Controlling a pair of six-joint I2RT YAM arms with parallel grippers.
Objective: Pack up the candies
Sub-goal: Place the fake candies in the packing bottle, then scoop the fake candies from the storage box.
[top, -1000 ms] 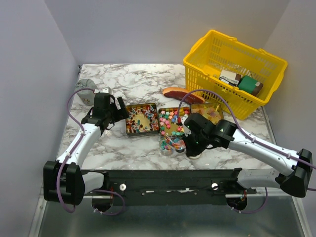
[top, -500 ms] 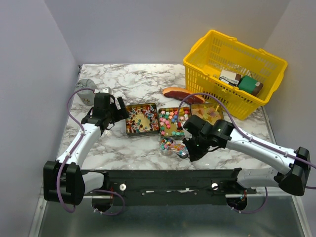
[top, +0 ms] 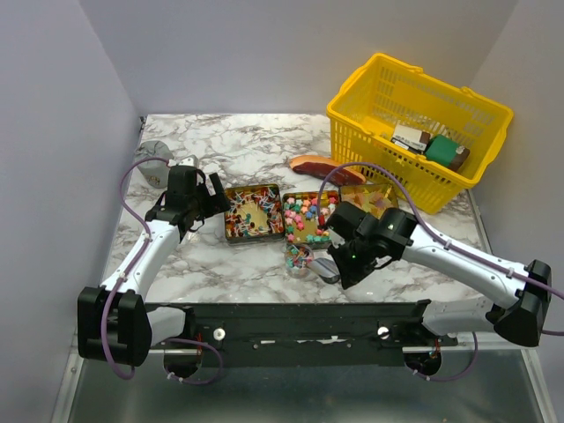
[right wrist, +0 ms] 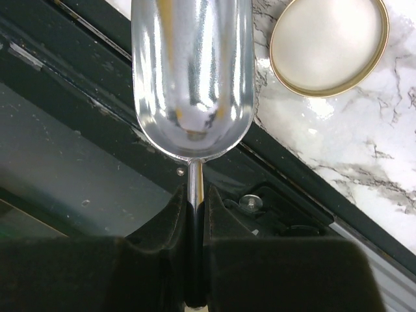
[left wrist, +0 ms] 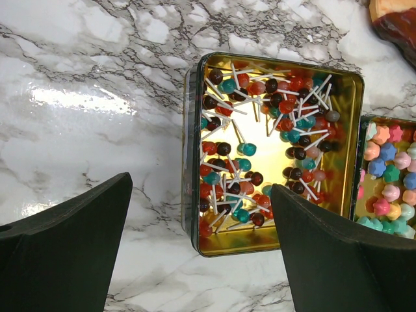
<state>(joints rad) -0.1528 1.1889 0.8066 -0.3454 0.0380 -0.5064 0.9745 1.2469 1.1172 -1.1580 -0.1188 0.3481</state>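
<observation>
**Top external: scoop backs off the jar**

Top external: the right gripper point(top: 346, 262) has drawn its scoop point(top: 328, 268) back from the jar point(top: 298, 257) near the table's point(top: 229, 273) front edge. The jar now stands uncovered, with star candies point(top: 304, 217) in the tin just behind it.

Left wrist: the left gripper point(left wrist: 201, 257) hangs spread wide and empty over the lollipops point(left wrist: 224, 148).

Right wrist: the fingers are clenched on the scoop's handle and its bowl is empty, with a lid point(right wrist: 328, 42) nearby. One load looks delivered, and more scooping likely remains.
</observation>
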